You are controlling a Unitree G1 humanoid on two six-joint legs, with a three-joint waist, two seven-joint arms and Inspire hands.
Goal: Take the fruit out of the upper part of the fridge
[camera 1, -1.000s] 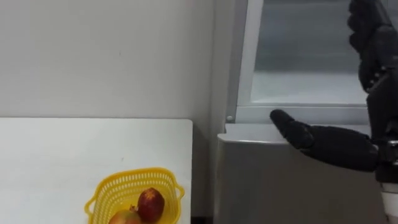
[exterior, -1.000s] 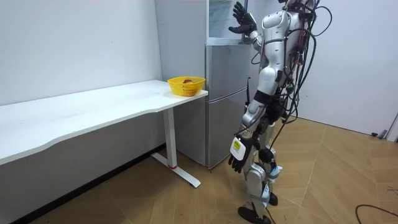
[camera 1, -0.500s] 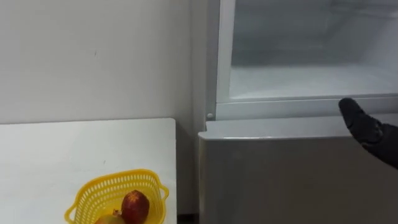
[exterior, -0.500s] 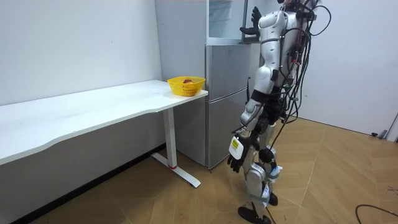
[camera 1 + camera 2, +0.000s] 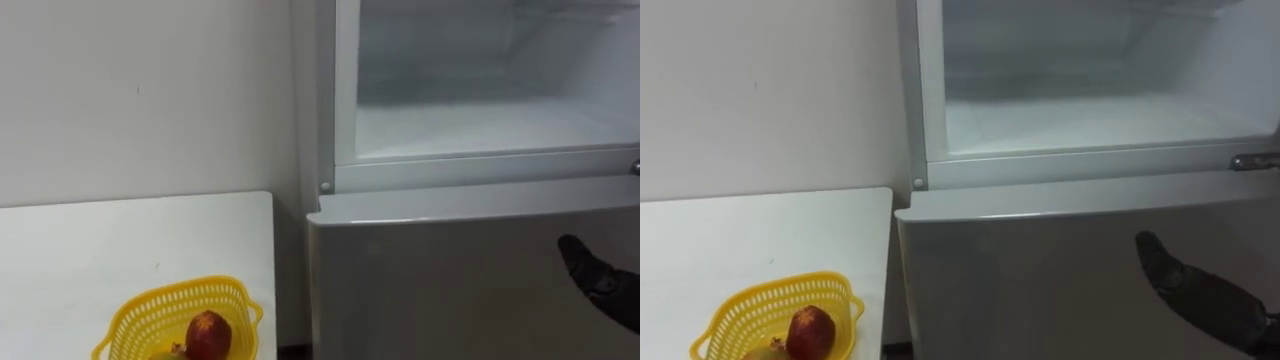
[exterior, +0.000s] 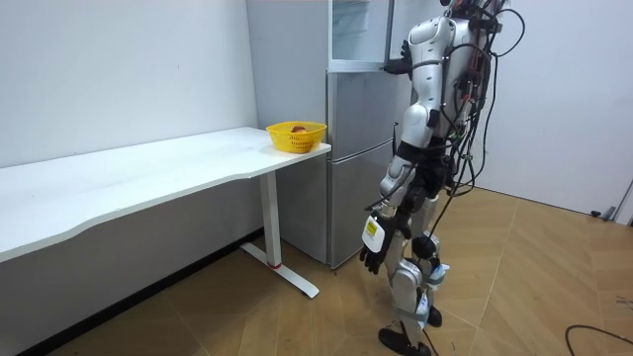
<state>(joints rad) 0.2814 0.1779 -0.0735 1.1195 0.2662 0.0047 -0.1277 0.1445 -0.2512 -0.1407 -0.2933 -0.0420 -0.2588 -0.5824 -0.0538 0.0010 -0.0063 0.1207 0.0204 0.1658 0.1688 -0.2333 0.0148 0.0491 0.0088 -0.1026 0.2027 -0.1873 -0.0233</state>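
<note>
- Down comes the black right hand (image 5: 1196,292) from a second ago. It is now low, in front of the fridge's closed grey lower door (image 5: 430,270); released or clenched, I cannot tell.
- Open white upper compartment (image 5: 480,125) sits just above that door; what it holds is too pale to make out.
- Left hand (image 6: 372,257) hangs relaxed by the thigh, holding nothing.
- Yellow plastic mesh basket (image 5: 135,318) holds a round red fruit (image 5: 207,333) on the white table (image 5: 100,240) beside the fridge.
</note>
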